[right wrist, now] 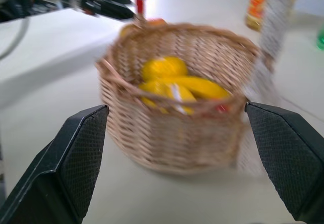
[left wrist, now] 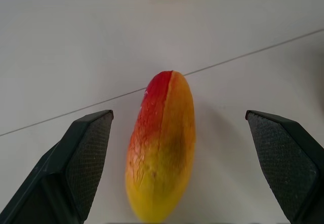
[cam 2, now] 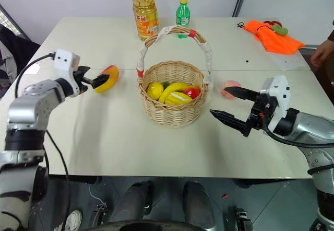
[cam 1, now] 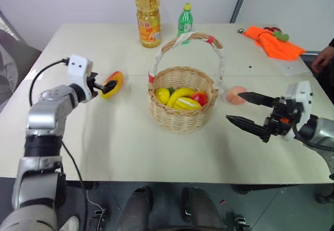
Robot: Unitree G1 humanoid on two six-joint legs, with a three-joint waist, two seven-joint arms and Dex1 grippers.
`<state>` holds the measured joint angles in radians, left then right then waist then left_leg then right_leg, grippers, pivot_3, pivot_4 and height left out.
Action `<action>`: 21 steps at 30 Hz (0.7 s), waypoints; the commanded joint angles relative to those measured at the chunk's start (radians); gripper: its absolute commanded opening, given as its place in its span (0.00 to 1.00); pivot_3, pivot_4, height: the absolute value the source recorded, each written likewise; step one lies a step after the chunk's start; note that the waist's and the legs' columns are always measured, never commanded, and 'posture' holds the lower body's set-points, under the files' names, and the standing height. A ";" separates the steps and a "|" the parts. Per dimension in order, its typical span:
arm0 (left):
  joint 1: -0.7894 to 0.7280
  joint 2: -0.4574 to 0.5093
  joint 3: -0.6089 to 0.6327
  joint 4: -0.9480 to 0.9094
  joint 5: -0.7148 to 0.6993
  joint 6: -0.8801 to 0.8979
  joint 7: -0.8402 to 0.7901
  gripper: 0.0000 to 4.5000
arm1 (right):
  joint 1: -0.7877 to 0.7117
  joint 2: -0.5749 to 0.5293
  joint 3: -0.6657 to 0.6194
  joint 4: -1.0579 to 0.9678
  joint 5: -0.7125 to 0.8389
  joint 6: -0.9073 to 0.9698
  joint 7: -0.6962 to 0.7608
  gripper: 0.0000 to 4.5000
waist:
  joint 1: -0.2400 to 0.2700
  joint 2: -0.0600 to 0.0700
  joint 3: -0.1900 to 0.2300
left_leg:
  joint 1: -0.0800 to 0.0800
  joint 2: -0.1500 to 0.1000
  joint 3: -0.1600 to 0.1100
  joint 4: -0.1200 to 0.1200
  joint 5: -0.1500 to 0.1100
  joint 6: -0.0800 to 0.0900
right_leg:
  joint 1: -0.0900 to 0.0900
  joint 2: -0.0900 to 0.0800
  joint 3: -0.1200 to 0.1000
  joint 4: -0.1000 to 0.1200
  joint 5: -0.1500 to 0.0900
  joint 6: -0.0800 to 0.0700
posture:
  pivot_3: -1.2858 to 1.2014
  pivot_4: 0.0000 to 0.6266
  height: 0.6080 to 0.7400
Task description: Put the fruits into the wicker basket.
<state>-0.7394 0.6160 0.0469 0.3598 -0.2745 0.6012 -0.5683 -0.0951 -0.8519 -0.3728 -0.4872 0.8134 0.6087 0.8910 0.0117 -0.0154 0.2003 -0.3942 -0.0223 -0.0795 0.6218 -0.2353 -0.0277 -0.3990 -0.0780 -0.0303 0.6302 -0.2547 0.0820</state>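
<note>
Mango [left wrist: 161, 148] between spread left end effector [cam 1: 108, 86] fingers (untouched) | peach [cam 1: 237, 95] — just beyond spread right end effector [cam 1: 245, 109]

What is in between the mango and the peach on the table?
The wicker basket sits between the mango and the peach, already holding yellow and red fruits. The left eye view shows it.

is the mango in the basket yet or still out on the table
Out. The mango lies on the table, left of the wicker basket, between the open left gripper's fingers.
</note>
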 commanded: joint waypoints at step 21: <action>-0.229 -0.033 -0.029 0.480 0.189 -0.213 -0.033 0.46 | -0.010 0.049 0.083 -0.152 0.023 -0.030 -0.060 1.00 | -0.002 -0.001 0.000 | -0.015 -0.002 -0.001 0.010 0.000 0.000 | -0.010 -0.001 0.000 0.001 0.005 0.008 | 0.52 0.24 1.00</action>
<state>-0.9728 0.5459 -0.0184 0.9101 -0.0741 0.4036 -0.5988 -0.0999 -0.8032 -0.2784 -0.6063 0.8343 0.6007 0.8308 0.0094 -0.0163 0.2007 -0.4087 -0.0245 -0.0805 0.6317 -0.2351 -0.0279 -0.4090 -0.0795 -0.0302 0.6317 -0.2500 0.0905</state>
